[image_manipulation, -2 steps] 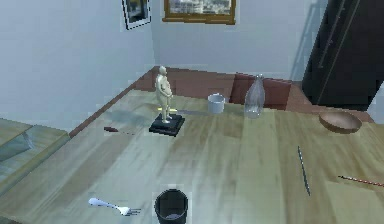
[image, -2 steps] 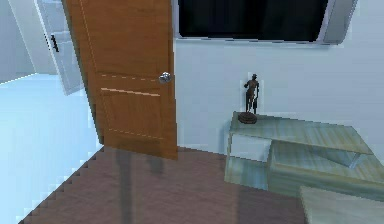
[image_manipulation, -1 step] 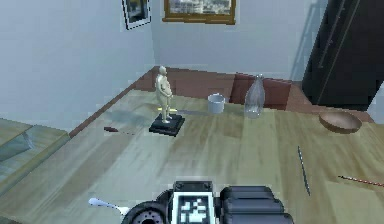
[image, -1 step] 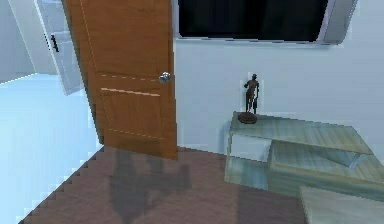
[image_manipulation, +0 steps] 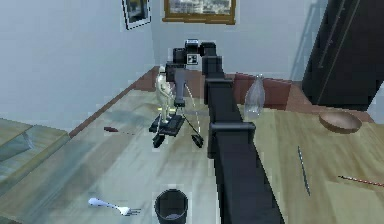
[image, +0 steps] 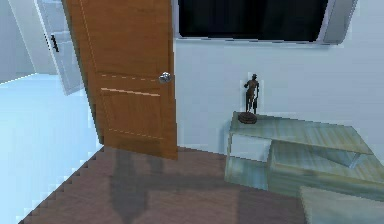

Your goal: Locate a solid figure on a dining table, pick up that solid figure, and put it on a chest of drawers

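Note:
A pale, slender figure (image_manipulation: 164, 90) stands upright near the far left side of the light wooden dining table (image_manipulation: 100, 170). The dark arm (image_manipulation: 235, 150) rises from the bottom edge. Its gripper (image_manipulation: 177, 140) sits right beside the figure, thin fingers (image_manipulation: 160, 140) pointing down toward the tabletop. I cannot tell whether it holds anything, since the figure and table are right behind it. In the forward view, a low greenish chest of drawers (image: 300, 135) stands against the wall at right, with a small dark statue (image: 251, 97) on top.
On the table lie a clear glass bottle (image_manipulation: 255, 95), a brown bowl (image_manipulation: 340, 121), a dark cup (image_manipulation: 171, 205), a fork (image_manipulation: 112, 207) and a thin stick (image_manipulation: 301, 168). Framed pictures (image_manipulation: 200, 9) hang on the wall. A wooden door (image: 125, 75) stands at the forward view's left.

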